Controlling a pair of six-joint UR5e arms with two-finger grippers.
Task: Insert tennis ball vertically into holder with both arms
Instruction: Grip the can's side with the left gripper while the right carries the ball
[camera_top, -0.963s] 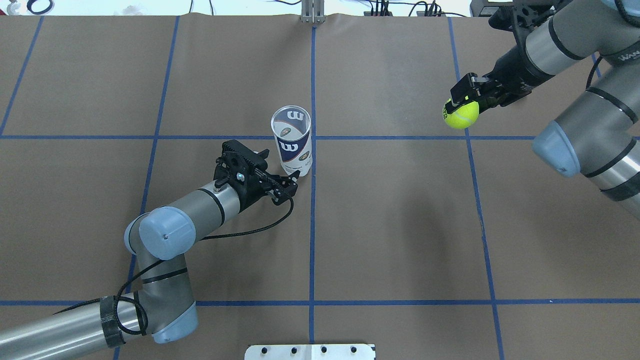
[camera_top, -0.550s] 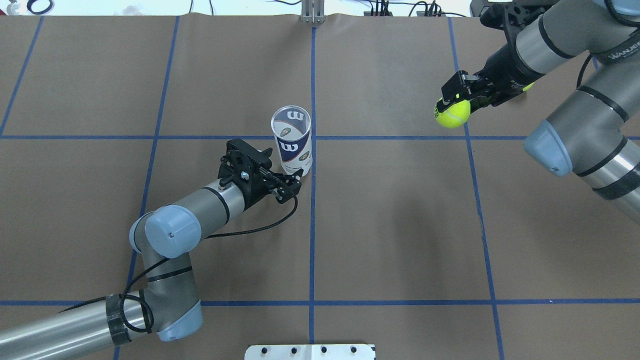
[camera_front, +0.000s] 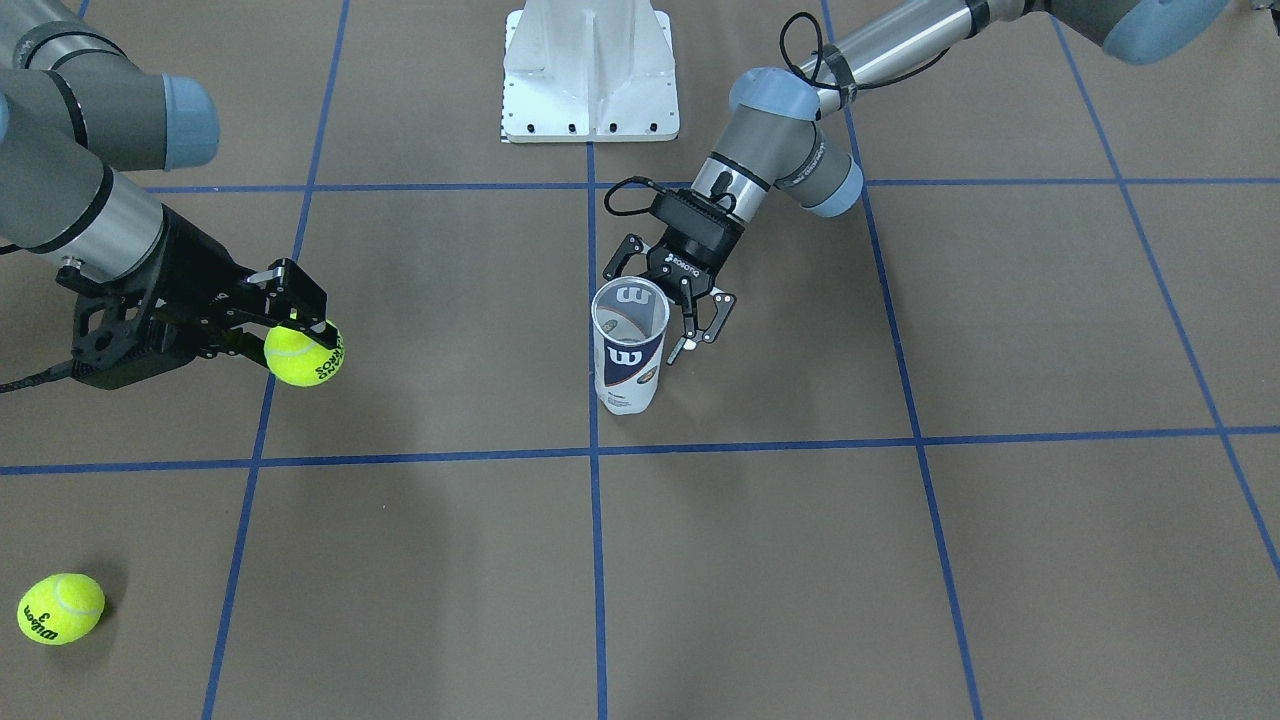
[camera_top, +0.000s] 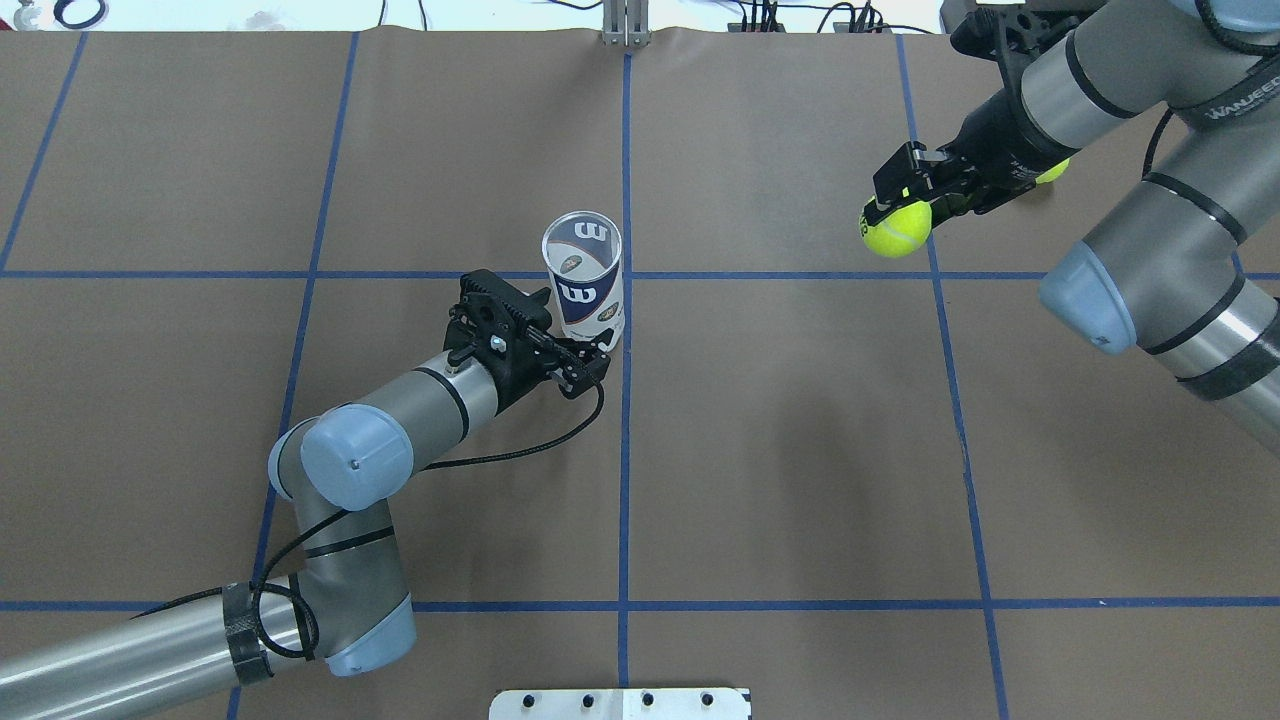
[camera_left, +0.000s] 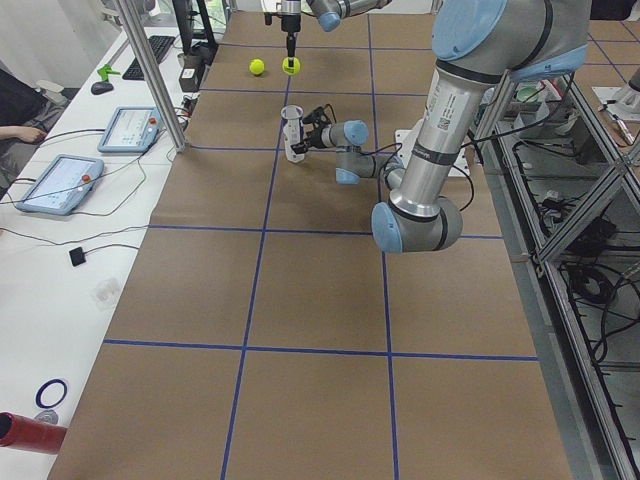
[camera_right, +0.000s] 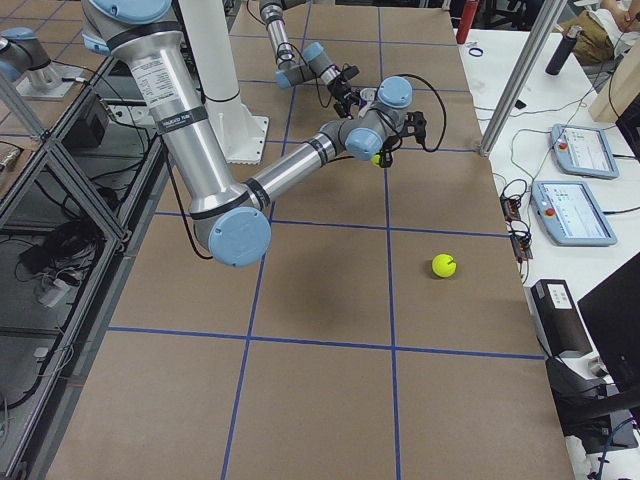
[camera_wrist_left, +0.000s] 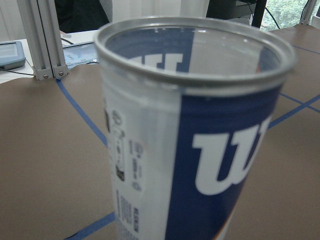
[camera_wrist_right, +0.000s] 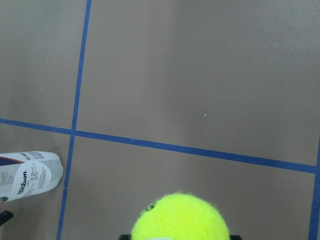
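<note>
Ball (camera_top: 896, 229) in right end effector (camera_top: 892, 214), upright holder (camera_top: 585, 290) beside left end effector (camera_top: 573, 330).

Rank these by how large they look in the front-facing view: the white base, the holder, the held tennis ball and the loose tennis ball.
1. white base
2. holder
3. held tennis ball and loose tennis ball: these look alike. The held one seems lifted toward the camera, so I would not rank them.
</note>
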